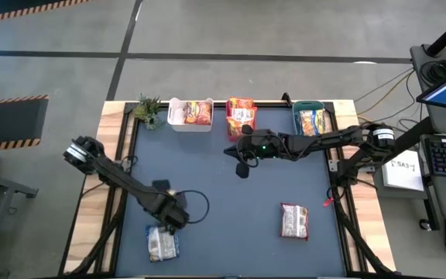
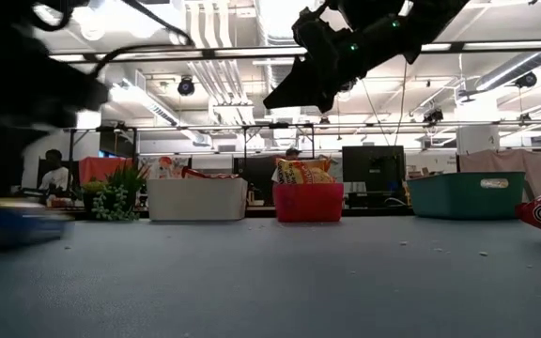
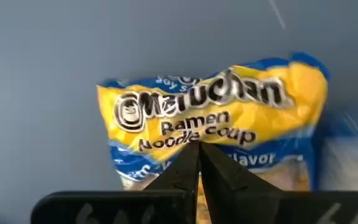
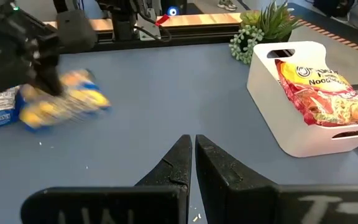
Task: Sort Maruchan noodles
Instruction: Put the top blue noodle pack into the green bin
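Observation:
My left gripper (image 1: 173,219) stands over the table's near left part, shut on a blue-yellow Maruchan packet (image 3: 210,118). The right wrist view shows that packet (image 4: 64,104) blurred under the dark gripper. Right beside it a silvery-white packet (image 1: 162,243) lies flat on the table. A silvery-white and red packet (image 1: 293,221) lies flat toward the near right. My right gripper (image 1: 242,164) hangs shut and empty above the table's middle, in front of the pink bin (image 1: 241,118), which holds orange packets. My left gripper pinches the blue-yellow packet between its two fingers, at the middle of its face below the printed name. The fingers come from above, pointing down, across the packet's width. Its crinkled face bulges beyond the fingertips. Whether it is clear of the table I cannot tell.
Three bins stand along the far edge: a white bin (image 1: 190,115) with a red packet, the pink one, and a teal bin (image 1: 313,121) with a packet inside. A small green plant (image 1: 149,111) stands at the far left corner. Bare mat lies between both arms.

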`<state>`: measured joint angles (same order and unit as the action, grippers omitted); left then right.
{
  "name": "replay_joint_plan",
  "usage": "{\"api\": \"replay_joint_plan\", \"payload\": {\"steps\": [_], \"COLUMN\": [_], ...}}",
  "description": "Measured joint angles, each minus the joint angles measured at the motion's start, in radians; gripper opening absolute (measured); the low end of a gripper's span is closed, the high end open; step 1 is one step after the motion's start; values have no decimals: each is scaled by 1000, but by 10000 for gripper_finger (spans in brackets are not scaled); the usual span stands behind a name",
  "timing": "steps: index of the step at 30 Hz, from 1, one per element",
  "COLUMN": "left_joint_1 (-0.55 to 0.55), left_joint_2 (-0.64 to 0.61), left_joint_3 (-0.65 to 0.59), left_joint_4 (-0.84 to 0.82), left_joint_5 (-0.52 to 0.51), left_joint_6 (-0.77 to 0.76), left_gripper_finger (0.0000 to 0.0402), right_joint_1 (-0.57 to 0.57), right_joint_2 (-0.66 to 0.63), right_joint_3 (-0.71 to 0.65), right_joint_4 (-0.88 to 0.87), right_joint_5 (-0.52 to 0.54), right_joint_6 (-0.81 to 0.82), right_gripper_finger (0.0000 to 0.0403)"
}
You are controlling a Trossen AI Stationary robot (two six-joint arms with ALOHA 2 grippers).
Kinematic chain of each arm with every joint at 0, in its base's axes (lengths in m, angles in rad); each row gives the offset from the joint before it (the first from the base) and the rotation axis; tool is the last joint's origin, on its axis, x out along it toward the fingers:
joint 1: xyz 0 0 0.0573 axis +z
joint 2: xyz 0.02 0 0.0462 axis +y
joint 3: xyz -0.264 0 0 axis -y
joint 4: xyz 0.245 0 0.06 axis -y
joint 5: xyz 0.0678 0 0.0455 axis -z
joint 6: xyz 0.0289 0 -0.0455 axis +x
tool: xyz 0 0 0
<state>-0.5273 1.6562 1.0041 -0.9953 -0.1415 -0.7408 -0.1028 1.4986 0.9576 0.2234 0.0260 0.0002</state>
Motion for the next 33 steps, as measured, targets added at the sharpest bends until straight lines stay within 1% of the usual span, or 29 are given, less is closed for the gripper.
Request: {"api": "replay_joint_plan", "payload": {"steps": [1,2,4,5,9,13,16,18,20,22,25,29,33], "left_joint_1": [8,20,38,44,54,53,54,62,78,100,143,200,242], "left_joint_2": [4,5,-2,-8,-43,-79,-82,-83,-83,-83,-91,-145,-245], "left_joint_3": [7,22,48,60,82,58,34,12,-17,-41,-75,-130,-217], "left_joint_4": [4,4,6,4,13,46,98,154,223,256,262,316,438], "left_joint_5": [-114,-195,-288,-298,-295,-302,-351,-372,-372,-371,-372,-372,-339], "left_joint_6": [0,12,47,69,126,131,154,208,273,324,380,459,548], "left_gripper_finger": [0,0,0,0,0,0,0,0,0,0,0,0,0], "right_joint_1": [0,0,0,0,0,-2,-4,-9,-17,-25,-33,-35,-35], "right_joint_2": [0,0,0,0,6,7,7,8,8,8,8,8,18], "right_joint_3": [1,1,1,1,1,1,2,2,2,2,2,2,2], "right_joint_4": [0,0,-2,-2,-8,-17,-37,-38,-38,-39,-46,-64,-68], "right_joint_5": [0,0,0,-1,-1,-3,-4,-12,-35,-44,-60,-60,-60], "right_joint_6": [0,3,26,43,121,197,249,287,316,349,389,432,584], "right_gripper_finger": [12,12,12,12,12,13,13,13,13,17,38,86,139]}}
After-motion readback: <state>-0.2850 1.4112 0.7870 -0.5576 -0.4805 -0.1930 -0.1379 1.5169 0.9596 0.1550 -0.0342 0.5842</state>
